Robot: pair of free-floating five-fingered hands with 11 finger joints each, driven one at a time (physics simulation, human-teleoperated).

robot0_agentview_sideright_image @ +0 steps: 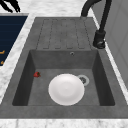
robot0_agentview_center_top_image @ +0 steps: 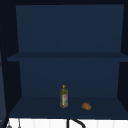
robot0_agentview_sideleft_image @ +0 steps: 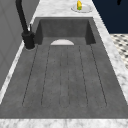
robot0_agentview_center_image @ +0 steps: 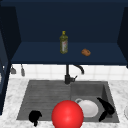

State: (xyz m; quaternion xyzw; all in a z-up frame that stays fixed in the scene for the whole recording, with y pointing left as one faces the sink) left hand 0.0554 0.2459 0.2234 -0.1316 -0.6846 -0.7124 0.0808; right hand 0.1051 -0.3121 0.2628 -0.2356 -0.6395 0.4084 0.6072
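I see right hand (robot0_agentview_center_image: 107,109) over basin's right near corner, fingers straight and spread, holding nothing. White plate (robot0_agentview_center_image: 88,108) lies flat on basin floor just left of it. Left hand (robot0_agentview_center_image: 35,116) curled, far left; right is nearer.

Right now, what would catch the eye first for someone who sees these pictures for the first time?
A big red ball shows in front of the sink in the front view, beside a white plate in the basin. The right robot hand hangs open by the plate. Above, an olive oil bottle stands upright on the dark blue shelf.
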